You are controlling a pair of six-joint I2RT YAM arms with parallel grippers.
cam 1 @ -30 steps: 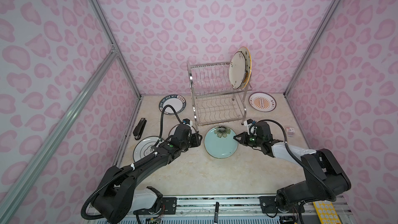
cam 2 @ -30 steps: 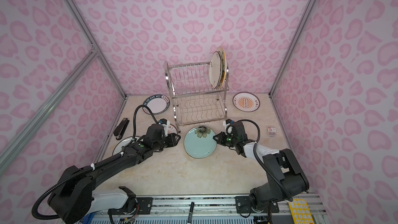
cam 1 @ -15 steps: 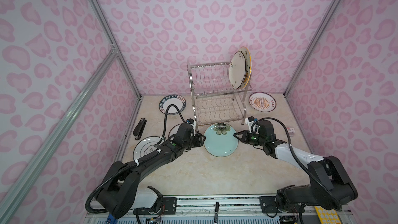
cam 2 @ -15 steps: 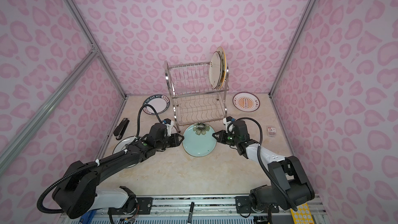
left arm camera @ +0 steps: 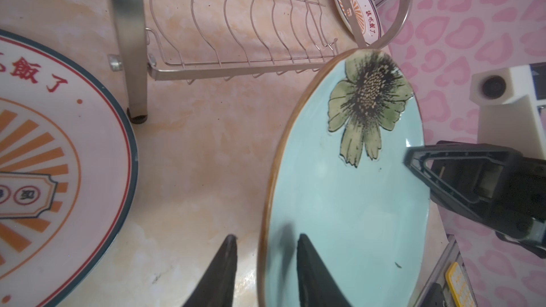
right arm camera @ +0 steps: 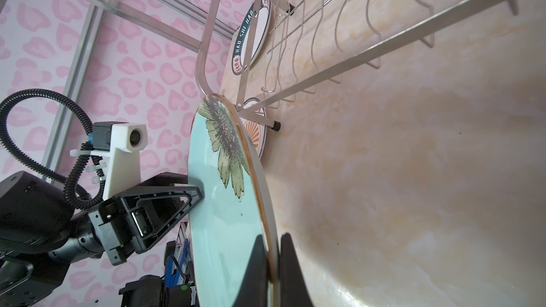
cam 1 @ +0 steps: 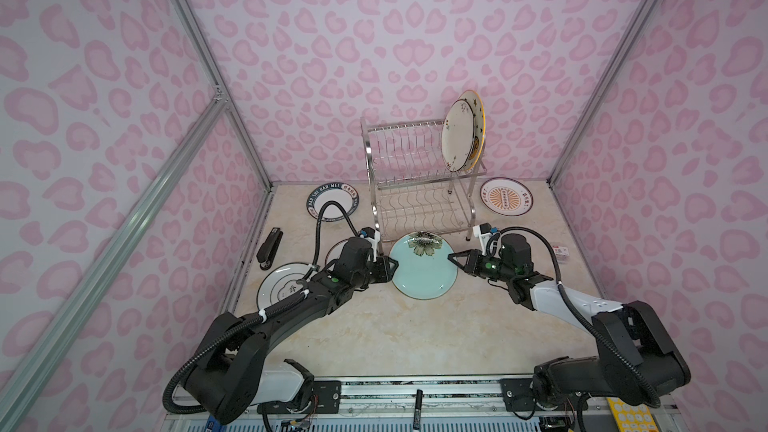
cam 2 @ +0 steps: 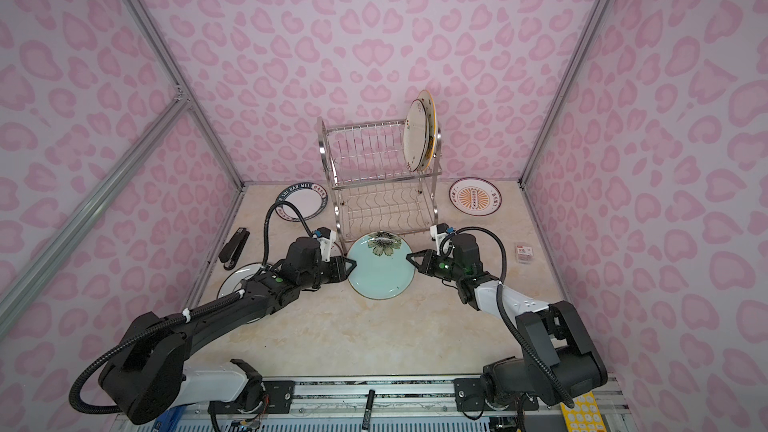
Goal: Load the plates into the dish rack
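The pale teal flower plate (cam 1: 424,278) has shifted toward 12 o'clock since a second ago, and its flowered edge now reaches the front of the dish rack (left arm camera: 130,39). The left gripper (cam 1: 394,268) has narrowed. It sits at the plate's 9 o'clock, jaws astride the rim with a gap on the outer side, not clamped. The right gripper (cam 1: 452,258), at the plate's 3 o'clock, is pinched tight on the rim, one finger on each face, holding that side clear of the desk (cam 1: 415,338).

In the rack's upper tier, at its 3 o'clock end, a white floral plate (cam 1: 456,137) stands upright with a star-patterned plate (cam 1: 478,116) behind it. From the teal plate, four plates lie flat:
- a navy-lettered plate (cam 1: 333,201) at 11 o'clock
- a sunburst plate (cam 1: 506,202) at 1 o'clock
- another sunburst plate at 9 o'clock, under the left gripper
- a black-ringed plate (cam 1: 282,290) at 9 o'clock
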